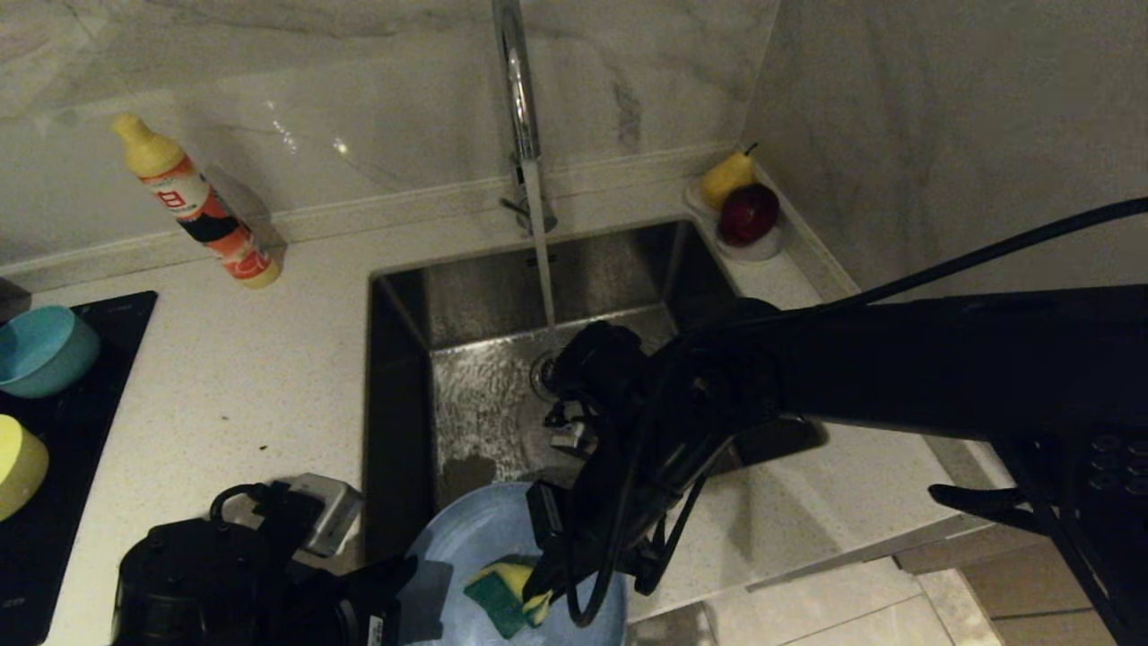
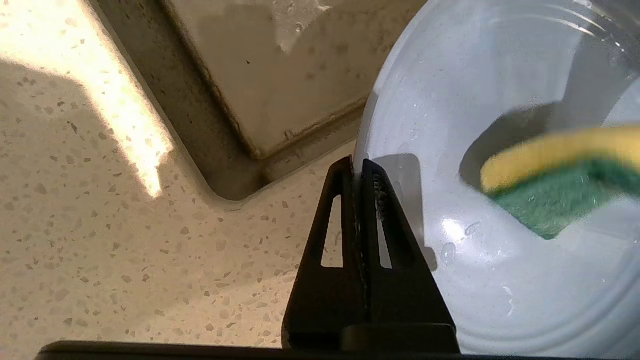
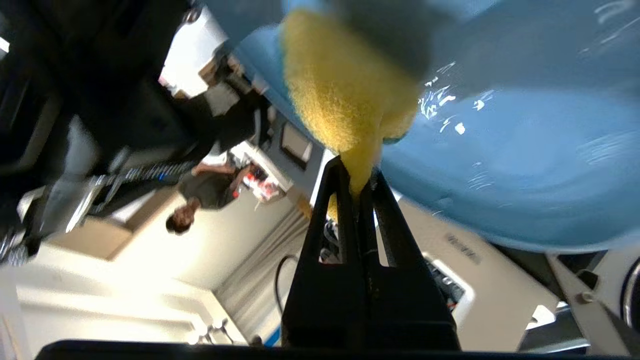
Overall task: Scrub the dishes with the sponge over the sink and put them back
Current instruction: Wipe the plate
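The light-blue plate (image 1: 466, 538) hangs at the near edge of the sink (image 1: 484, 395). My left gripper (image 2: 359, 165) is shut on the plate's (image 2: 500, 90) rim, one finger on each face. The yellow sponge (image 1: 502, 592) with its green face lies against the plate's inner side, and my right gripper (image 3: 357, 177) is shut on the sponge's (image 3: 345, 95) yellow edge, reaching in from the right (image 1: 547, 583). In the left wrist view the sponge (image 2: 560, 185) presses green side up on the wet plate. A teal bowl (image 1: 40, 350) and a yellow bowl (image 1: 18, 467) sit far left.
Water runs from the chrome tap (image 1: 520, 99) into the sink near the drain. Both bowls rest on a black cooktop (image 1: 54, 556). A soap bottle (image 1: 197, 206) stands at the back left. A pear (image 1: 725, 178) and a red apple (image 1: 749, 213) sit in the back right corner.
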Motion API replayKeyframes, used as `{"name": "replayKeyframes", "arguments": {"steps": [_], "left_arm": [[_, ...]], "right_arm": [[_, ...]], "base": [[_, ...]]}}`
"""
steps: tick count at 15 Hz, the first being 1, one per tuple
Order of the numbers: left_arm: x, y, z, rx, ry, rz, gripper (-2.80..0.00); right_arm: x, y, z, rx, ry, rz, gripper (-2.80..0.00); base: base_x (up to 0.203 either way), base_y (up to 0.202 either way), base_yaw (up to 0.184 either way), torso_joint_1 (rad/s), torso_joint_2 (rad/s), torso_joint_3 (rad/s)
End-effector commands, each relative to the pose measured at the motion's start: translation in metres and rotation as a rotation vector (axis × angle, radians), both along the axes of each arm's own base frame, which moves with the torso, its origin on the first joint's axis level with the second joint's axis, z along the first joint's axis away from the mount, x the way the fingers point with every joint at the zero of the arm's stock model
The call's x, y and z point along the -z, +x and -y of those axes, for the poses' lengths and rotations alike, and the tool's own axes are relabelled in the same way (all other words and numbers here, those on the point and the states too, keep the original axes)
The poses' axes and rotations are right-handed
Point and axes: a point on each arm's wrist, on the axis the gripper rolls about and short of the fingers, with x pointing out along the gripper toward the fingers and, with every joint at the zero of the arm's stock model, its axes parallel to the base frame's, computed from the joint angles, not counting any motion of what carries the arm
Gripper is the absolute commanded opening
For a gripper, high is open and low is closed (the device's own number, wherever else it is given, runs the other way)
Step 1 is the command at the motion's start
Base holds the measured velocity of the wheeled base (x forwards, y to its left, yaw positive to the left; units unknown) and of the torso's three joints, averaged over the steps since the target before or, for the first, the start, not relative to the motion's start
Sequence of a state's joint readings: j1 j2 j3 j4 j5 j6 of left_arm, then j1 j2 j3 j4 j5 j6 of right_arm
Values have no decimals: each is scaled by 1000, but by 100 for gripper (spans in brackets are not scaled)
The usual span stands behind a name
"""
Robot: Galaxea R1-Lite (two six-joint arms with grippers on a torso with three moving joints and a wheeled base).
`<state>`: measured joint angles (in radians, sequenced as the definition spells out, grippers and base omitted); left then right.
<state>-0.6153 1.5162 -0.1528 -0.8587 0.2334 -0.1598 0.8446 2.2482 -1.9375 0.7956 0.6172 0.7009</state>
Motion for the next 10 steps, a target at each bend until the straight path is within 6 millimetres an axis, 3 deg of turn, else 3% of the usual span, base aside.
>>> {"name": "replayKeyframes", "arguments": {"steps": [1, 4, 10], "left_arm": [[0, -2, -2, -4, -5, 0, -280], [-3, -5, -3, -4, -17, 16, -280], [2, -10, -7, -1, -6, -6, -280]], "right_arm": [[6, 9, 7, 41, -36, 3, -280], [-6, 16, 18, 96, -45, 59, -280], [-5, 16, 15, 133, -94, 138, -280]], "base": [[0, 0, 0, 0, 0, 0], [0, 0, 0, 0, 0, 0], [0, 0, 0, 0, 0, 0]]}}
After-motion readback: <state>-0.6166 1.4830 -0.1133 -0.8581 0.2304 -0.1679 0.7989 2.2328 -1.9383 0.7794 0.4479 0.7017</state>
